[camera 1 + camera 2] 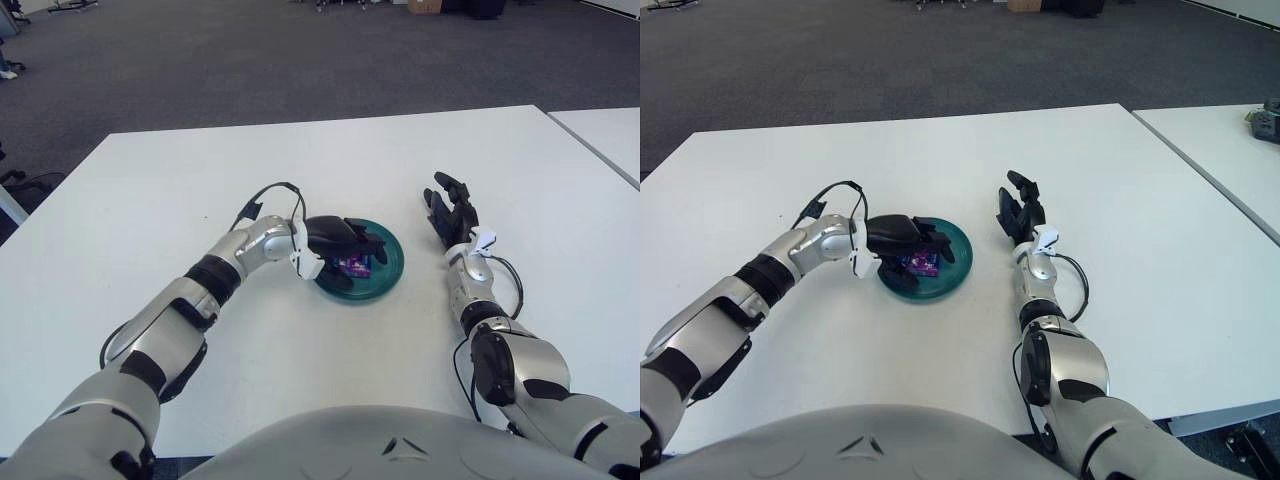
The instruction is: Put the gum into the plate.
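The black three-finger left hand [338,238] hovers over the round teal plastic plate [388,270], its fingers loosely spread and holding nothing. Just below these fingers, the small purple gum packet [353,266] lies inside the plate. The right hand [451,212] shows to the right of the plate on the white table [150,220], with fingers relaxed and apart.

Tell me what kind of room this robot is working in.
Probably an office or lab. Grey carpet runs behind the white table, a second white table stands to its right, and what look like chair legs and a cardboard box line the far edge.
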Motion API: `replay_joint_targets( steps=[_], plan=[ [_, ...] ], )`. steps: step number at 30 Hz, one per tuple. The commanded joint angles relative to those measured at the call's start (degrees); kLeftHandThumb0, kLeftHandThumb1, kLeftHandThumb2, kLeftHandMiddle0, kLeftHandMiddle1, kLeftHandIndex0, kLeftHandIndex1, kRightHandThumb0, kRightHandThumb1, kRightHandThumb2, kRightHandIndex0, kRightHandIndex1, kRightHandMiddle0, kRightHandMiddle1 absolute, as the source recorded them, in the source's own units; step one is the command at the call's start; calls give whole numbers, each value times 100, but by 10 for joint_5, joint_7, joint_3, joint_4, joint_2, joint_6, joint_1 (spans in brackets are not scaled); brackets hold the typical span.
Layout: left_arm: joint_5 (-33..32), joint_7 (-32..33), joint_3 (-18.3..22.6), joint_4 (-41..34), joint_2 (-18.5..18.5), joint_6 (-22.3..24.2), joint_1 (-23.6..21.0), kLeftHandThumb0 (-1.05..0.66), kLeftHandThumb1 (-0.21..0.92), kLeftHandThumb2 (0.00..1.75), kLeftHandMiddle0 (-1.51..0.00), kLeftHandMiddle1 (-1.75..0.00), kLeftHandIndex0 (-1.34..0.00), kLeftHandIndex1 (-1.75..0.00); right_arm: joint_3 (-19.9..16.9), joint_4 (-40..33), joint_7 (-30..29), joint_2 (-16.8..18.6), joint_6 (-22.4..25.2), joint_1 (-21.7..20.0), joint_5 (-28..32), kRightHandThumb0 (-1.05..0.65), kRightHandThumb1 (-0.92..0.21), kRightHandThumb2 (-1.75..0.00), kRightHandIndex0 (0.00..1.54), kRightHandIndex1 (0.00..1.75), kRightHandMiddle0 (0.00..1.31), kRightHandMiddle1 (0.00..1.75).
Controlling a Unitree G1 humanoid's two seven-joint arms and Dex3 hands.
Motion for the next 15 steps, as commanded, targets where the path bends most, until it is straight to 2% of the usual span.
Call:
replay_joint_targets(
  steps=[1,7,11,14,15],
  plan=[
    [-1,15,21,-20,18,-1,16,-105,92,45,-2,-1,0,-7,0,30,-8,19,26,40,1,-50,-92,-50,39,1,0,81],
    [-8,45,55,-52,25,2,41,-105,92,42,0,0,0,-1,-8,32,17,17,38,39,13,-51,-92,-53,36,0,0,79],
    [-40,62,82,-40,20,-17,43,-105,92,36,0,0,0,0,-8,33,28,13,42,39,13,-55,-92,-57,35,0,0,75],
    [-85,47,101,-37,24,-22,44,-105,92,30,0,0,0,0,-7,35,35,9,45,39,11,-56,-92,-60,35,0,0,73],
    [-120,29,110,-44,28,-19,51,-105,92,29,0,0,0,0,-7,36,38,8,47,39,10,-56,-92,-60,35,0,0,72]
  ],
)
